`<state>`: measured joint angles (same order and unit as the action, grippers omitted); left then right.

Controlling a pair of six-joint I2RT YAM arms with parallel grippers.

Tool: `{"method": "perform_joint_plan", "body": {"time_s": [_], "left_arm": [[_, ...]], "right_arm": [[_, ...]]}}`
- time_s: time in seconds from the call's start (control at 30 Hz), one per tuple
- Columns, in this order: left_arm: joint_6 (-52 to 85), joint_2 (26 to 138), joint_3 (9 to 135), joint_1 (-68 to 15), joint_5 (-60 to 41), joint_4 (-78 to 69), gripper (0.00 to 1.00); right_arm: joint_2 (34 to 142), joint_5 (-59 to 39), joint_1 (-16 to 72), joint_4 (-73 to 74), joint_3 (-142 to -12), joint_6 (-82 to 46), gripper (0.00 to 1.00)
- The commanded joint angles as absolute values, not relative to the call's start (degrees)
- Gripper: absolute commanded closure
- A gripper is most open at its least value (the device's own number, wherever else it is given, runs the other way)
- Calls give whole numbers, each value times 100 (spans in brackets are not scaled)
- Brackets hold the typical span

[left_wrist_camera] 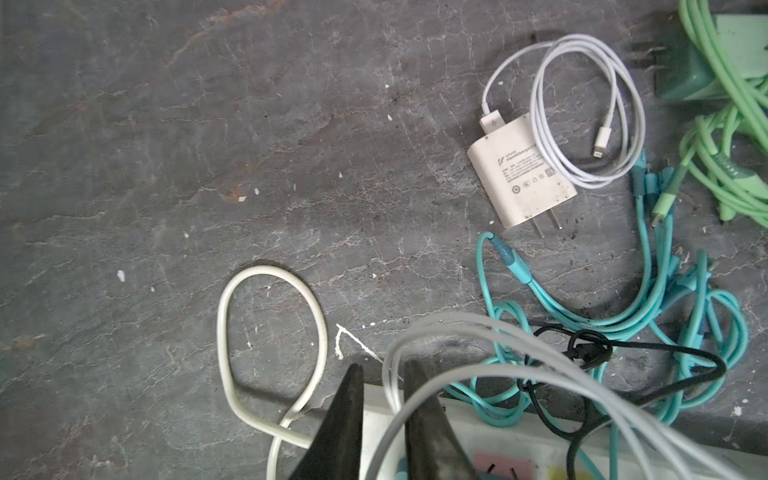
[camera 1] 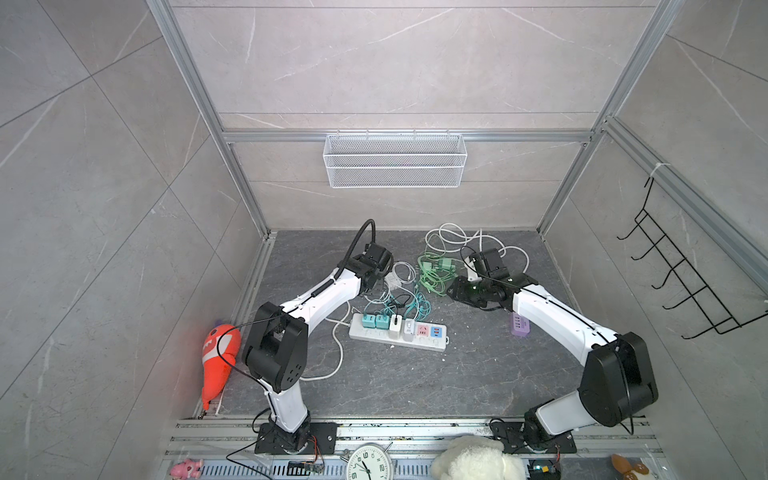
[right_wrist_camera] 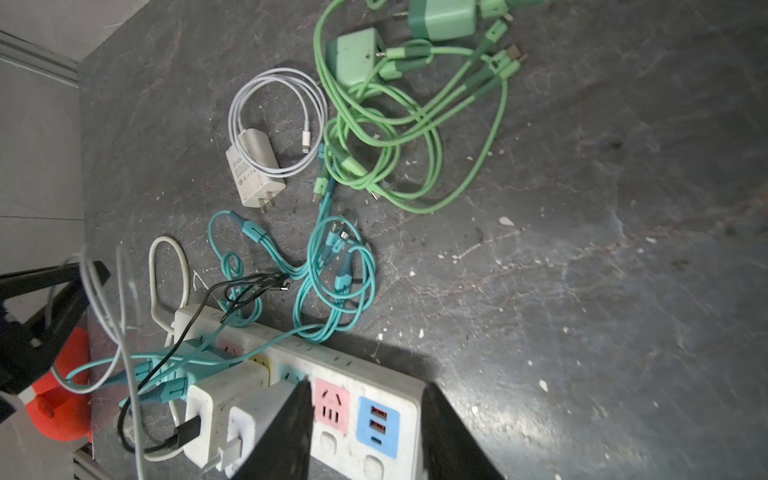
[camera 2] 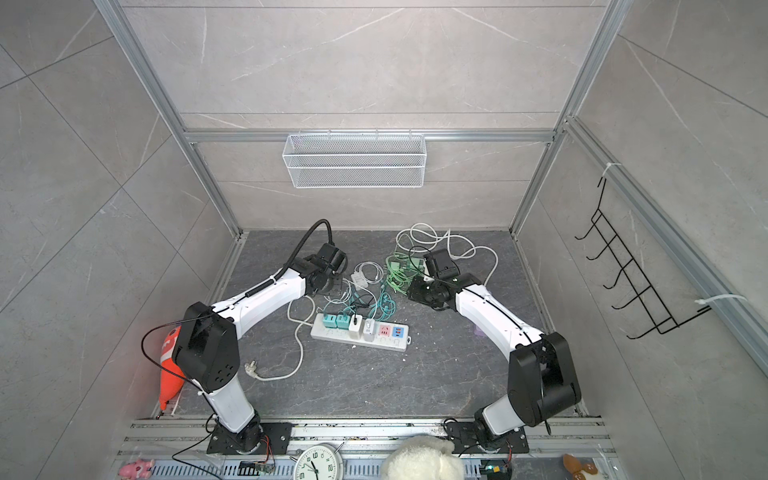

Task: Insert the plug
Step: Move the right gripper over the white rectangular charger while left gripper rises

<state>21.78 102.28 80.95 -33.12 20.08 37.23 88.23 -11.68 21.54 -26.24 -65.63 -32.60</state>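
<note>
1. Nearest the arm bases, the power strip [camera 1: 374,337] lies flat on the dark table. Several chargers are seated in it. The pink socket [right_wrist_camera: 331,401] beside the blue USB panel is free.

2. The right gripper [right_wrist_camera: 369,384] hangs above that end of the strip. Its jaws stand part open and hold nothing, and the free socket shows between them.

3. The left gripper [left_wrist_camera: 382,365] hangs near the strip's cord end. Its jaws stand at a narrow gap, wider than the thin grey cable [left_wrist_camera: 388,386] running through it. The cable looks loose, not pinched.

4. Farther out, the plug to insert is judged to be the white charger [left_wrist_camera: 521,174]. It lies on its side on the table, apart from the strip, with its prongs toward the strip. Its own white lead is coiled partly over it. Teal cables [left_wrist_camera: 648,307] lie between it and the strip.

5. Beyond lie the green cables [right_wrist_camera: 415,124], and on the back wall hangs the wire basket [camera 1: 395,160].

Procedure (recommended):
- Clear the grey cable from the left jaws before travelling, as a snag would drag the seated chargers.
- Widen the jaws and grip the white charger across its flat faces, clear of the coiled lead.
- Turn the prongs downward and square them to the slots of the pink socket.
- Brace the strip with the right gripper, then press straight down.
</note>
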Motion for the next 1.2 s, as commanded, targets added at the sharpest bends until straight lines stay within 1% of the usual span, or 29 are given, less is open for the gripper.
{"method": "perform_joint_plan", "body": {"time_s": [0.0, 0.17, 0.2, 0.27, 0.37, 0.43, 0.8, 0.9, 1.17], "left_arm": [[2303, 10410, 8208, -3292, 1540, 3677, 71], [2316, 10555, 8187, -3266, 1305, 3607, 63], [2302, 10562, 8174, -3256, 1205, 3579, 60], [2320, 10564, 8146, -3226, 1050, 3535, 50], [2309, 10535, 8105, -3185, 860, 3451, 46], [2303, 10513, 8085, -3143, 754, 3413, 41], [2189, 10427, 7965, -3033, 457, 3366, 37], [2080, 10366, 7909, -3027, 422, 3367, 37], [1950, 10201, 7627, -3016, 456, 3361, 36]], "right_arm": [[9219, -1454, 2236, -2145, -6872, -2944, 55], [9956, -1623, 2427, -1979, -7589, -2683, 55], [10135, -1613, 2481, -2037, -7811, -2611, 55], [10476, -1598, 2589, -2123, -8233, -2470, 55], [11097, -1532, 2736, -2377, -8961, -2271, 54], [11503, -1460, 2845, -2545, -9449, -2121, 54], [13561, -1082, 3386, -3685, -12042, -1656, 51], [13963, -766, 3519, -4064, -12665, -1591, 49], [14950, -4, 3684, -5164, -14147, -1591, 48]]}}
